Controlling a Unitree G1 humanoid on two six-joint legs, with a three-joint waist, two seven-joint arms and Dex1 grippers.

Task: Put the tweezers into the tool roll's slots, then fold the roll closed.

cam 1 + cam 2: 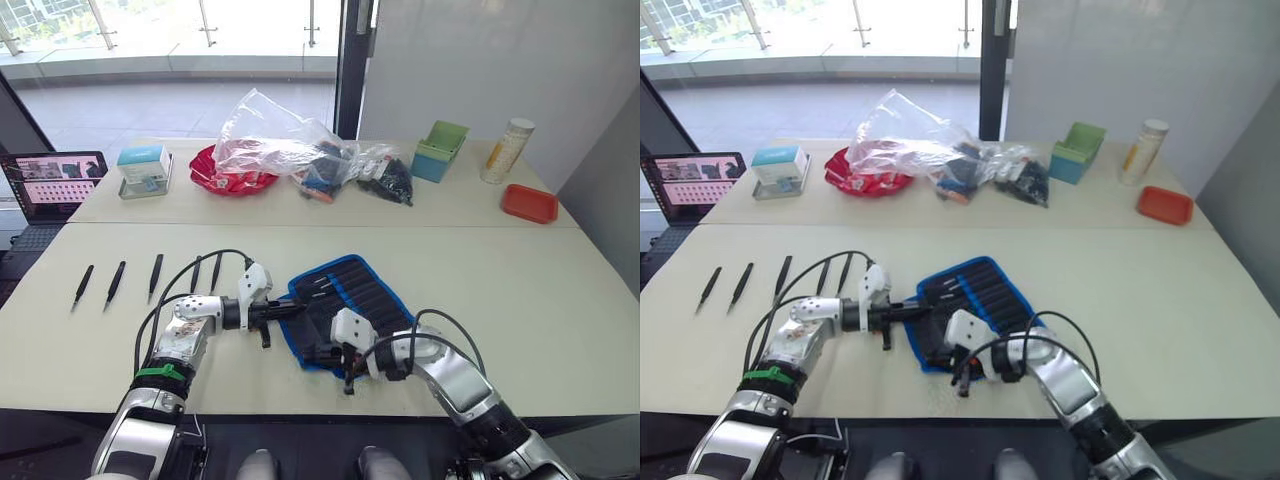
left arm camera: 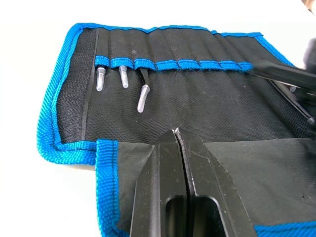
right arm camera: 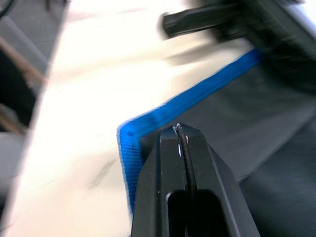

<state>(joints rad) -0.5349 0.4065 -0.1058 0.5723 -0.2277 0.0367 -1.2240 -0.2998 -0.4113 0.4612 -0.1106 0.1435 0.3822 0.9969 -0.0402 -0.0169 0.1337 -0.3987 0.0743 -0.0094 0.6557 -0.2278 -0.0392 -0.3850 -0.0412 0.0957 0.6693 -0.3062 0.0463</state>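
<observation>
tool roll [image 1: 345,305] lying open near the front edge of the pale tabletop [image 1: 520,300], long side running from about 10 o'clock to 4 o'clock. black fabric with bright blue binding all around; a row of narrow slots [image 2: 197,64] with blue tops across the inner face. three slots at one end already filled, each with a short silvery-grey tip [image 2: 142,98] pointing out below the blue band; a loose black flap with blue edge folded over the near side.

five tweezers [image 1: 116,283] placed in a row on the tabletop at 9 o'clock from the roll, well apart from it: slim, black, pointed, lying almost parallel, the two nearest the roll partly behind a black cable [image 1: 200,262].

left pincer [image 1: 290,310] closed, fingers [image 2: 168,182] pressed together with nothing between them, tip at the roll's 9 o'clock edge, over the flap. right pincer [image 1: 347,385] closed as well, nothing held, at the roll's near corner beside the blue binding, about 6 o'clock.

at 12 o'clock, on the far part of the tabletop: clear plastic bags [image 1: 285,145], a red dish [image 1: 225,175], a green box [image 1: 440,150], an orange tray [image 1: 529,203].
</observation>
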